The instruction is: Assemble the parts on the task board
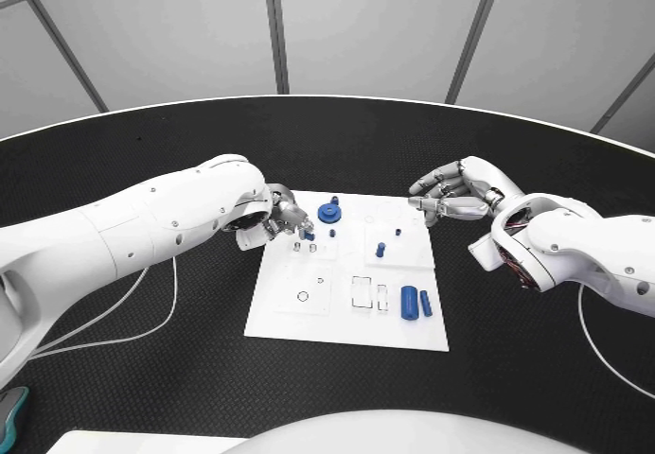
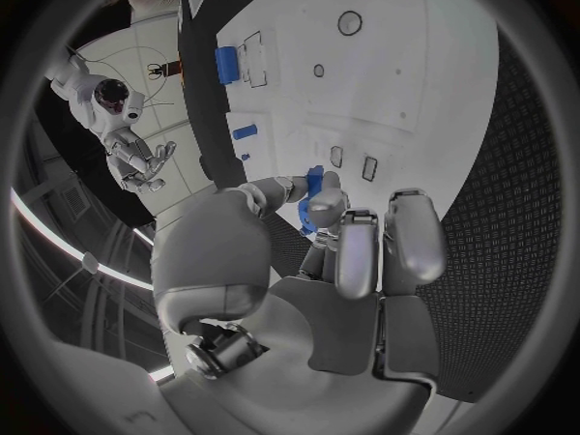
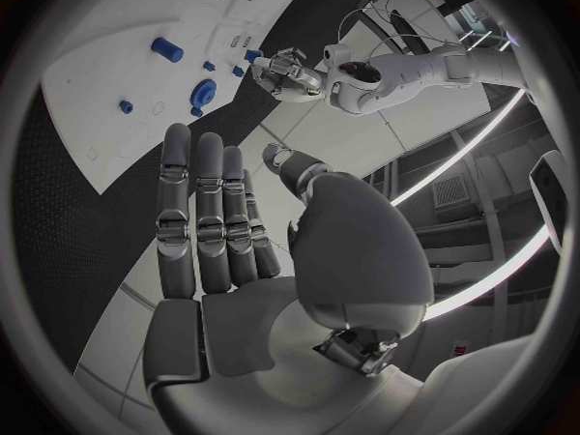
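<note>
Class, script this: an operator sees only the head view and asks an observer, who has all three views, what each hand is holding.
Operator: Is the left hand holding anything? Its fingers block my view.
Observer: Yes. The left wrist view shows a small blue part pinched between its thumb and a finger.
Operator: And the right hand?
Observer: The right wrist view shows its palm bare, with its fingers stretched out side by side.
</note>
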`<state>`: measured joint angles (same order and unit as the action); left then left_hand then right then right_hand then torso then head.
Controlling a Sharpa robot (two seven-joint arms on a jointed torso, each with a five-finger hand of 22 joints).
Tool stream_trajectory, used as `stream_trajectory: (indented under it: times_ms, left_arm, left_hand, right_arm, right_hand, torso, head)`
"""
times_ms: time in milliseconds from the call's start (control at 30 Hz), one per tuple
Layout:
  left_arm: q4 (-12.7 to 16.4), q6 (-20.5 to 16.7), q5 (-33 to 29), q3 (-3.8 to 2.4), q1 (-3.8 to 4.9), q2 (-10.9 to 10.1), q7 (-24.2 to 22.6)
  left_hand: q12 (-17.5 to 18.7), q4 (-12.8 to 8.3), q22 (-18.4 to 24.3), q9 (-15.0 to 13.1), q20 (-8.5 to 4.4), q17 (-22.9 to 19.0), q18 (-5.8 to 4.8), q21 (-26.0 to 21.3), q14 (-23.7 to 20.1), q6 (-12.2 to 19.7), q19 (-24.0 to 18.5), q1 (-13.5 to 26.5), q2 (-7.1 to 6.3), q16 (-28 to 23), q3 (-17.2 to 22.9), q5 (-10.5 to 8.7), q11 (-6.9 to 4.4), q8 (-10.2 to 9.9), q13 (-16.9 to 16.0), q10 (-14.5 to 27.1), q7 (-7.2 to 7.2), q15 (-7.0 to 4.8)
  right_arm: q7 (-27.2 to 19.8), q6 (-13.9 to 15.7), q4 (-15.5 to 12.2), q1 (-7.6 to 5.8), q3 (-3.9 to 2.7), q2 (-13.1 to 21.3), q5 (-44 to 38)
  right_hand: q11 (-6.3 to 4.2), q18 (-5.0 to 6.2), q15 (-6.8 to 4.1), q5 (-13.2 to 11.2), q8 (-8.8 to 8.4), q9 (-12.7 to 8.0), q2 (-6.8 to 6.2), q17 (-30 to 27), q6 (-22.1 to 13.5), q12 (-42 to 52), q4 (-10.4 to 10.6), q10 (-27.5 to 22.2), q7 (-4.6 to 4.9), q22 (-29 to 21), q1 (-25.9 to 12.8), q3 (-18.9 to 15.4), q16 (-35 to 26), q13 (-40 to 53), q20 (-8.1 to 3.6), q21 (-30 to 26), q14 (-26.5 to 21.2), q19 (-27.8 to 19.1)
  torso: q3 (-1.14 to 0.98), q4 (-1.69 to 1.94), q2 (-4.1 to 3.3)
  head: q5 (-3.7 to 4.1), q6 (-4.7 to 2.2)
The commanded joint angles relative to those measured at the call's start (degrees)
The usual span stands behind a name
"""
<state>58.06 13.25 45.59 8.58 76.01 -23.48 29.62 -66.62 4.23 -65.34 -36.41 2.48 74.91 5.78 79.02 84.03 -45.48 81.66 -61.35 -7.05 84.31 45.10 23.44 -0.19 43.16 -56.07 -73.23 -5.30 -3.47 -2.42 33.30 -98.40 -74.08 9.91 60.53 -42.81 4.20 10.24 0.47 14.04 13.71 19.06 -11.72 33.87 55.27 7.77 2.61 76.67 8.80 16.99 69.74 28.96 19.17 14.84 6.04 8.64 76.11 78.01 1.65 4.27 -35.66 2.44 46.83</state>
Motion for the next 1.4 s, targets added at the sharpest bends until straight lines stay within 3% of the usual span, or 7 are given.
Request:
stream_trajectory:
  times_ms: [33, 300, 600, 900, 1400]
  left_arm:
    - [-0.35, 0.59, 0.88, 0.0, -0.11, 0.5, -0.02]
    - [-1.38, 1.22, 2.89, 0.0, -0.39, 1.64, -0.15]
    - [-2.38, 1.91, 3.77, 0.01, -0.77, 2.59, 0.48]
    - [-3.13, 2.74, 4.95, 0.02, -0.97, 3.12, 0.91]
    - [-3.97, 2.29, 6.12, 0.04, -1.52, 3.85, 1.56]
  left_hand:
    - [-0.3, -8.5, -0.07, -0.02, -0.24, 1.41, -1.11, 0.36, 2.71, -0.89, 0.03, -0.53, 0.05, 0.32, 7.97, 1.07, 0.13, 0.0, 0.04, -0.42, 0.58, -0.4]
    - [-0.33, -8.61, -0.15, 0.02, -0.33, 1.4, -1.12, 0.4, 2.71, -1.39, 0.06, -0.63, -0.18, 0.31, 7.26, 3.35, 0.01, -0.2, -0.02, -0.67, 0.71, -0.51]
    - [-0.27, -8.63, -0.15, 0.01, -0.35, 1.39, -1.12, 0.4, 2.71, -1.52, 0.06, -0.66, -0.24, 0.3, 7.08, 4.03, -0.02, -0.26, 0.05, -0.68, 0.75, -0.54]
    - [-0.43, -8.58, -0.11, -0.07, -0.42, 1.42, -1.11, 0.39, 2.72, -1.94, 0.06, -0.68, -0.44, 0.3, 6.44, 6.26, -0.12, -0.39, -0.19, -0.98, 0.86, -0.62]
    - [-0.49, -8.56, -0.18, -0.11, -0.44, 1.44, -1.12, 0.42, 2.73, -2.11, 0.08, -0.68, -0.51, 0.31, 6.24, 7.03, -0.16, -0.43, -0.28, -1.08, 0.91, -0.66]
  right_arm:
    - [0.04, -0.01, -0.03, 0.0, 0.0, -0.02, 0.0]
    - [0.09, 0.0, -0.1, 0.0, 0.0, -0.02, 0.0]
    - [0.11, 0.01, -0.19, 0.0, 0.0, 0.0, 0.0]
    - [0.09, 0.0, -0.19, 0.0, 0.0, -0.04, 0.0]
    - [0.14, -0.28, -0.26, 0.0, 0.0, -0.05, 0.0]
  right_hand:
    - [-0.11, 0.14, -0.01, 0.38, -0.09, -0.05, -0.12, 0.05, -0.25, 0.36, 0.42, -0.45, 0.03, -0.07, -0.52, 0.06, 0.31, 0.06, 0.12, -0.08, -0.51, -0.22]
    - [-0.11, 0.14, -0.01, 0.42, -0.08, -0.05, -0.12, 0.12, -0.26, 0.38, 0.46, -0.47, 0.03, -0.08, -0.53, 0.06, 0.32, 0.11, 0.12, -0.07, -0.51, -0.21]
    - [-0.12, 0.14, -0.02, 0.45, -0.08, -0.05, -0.12, 0.18, -0.27, 0.4, 0.47, -0.48, 0.03, -0.09, -0.53, 0.06, 0.32, 0.15, 0.12, -0.07, -0.52, -0.2]
    - [-0.11, 0.14, -0.02, 0.48, -0.08, -0.05, -0.12, 0.26, -0.28, 0.42, 0.54, -0.51, 0.03, -0.11, -0.57, 0.05, 0.33, 0.21, 0.13, -0.07, -0.54, -0.19]
    - [-0.14, 0.15, -0.04, 0.54, -0.07, -0.05, -0.05, 0.39, -0.28, 0.46, 0.54, -0.53, 0.0, -0.13, -0.48, 0.11, 0.34, 0.31, 0.12, -0.06, -0.55, -0.17]
  torso:
    - [-0.02, -0.06, -0.1]
    - [0.0, -0.08, -0.21]
    - [0.06, 0.04, -0.17]
    - [0.07, -0.01, -0.12]
    - [-0.01, 0.0, -0.08]
  head:
    - [-0.07, -0.04]
    - [0.11, 0.08]
    - [0.19, 0.28]
    - [0.32, 0.53]
    - [0.28, 0.83]
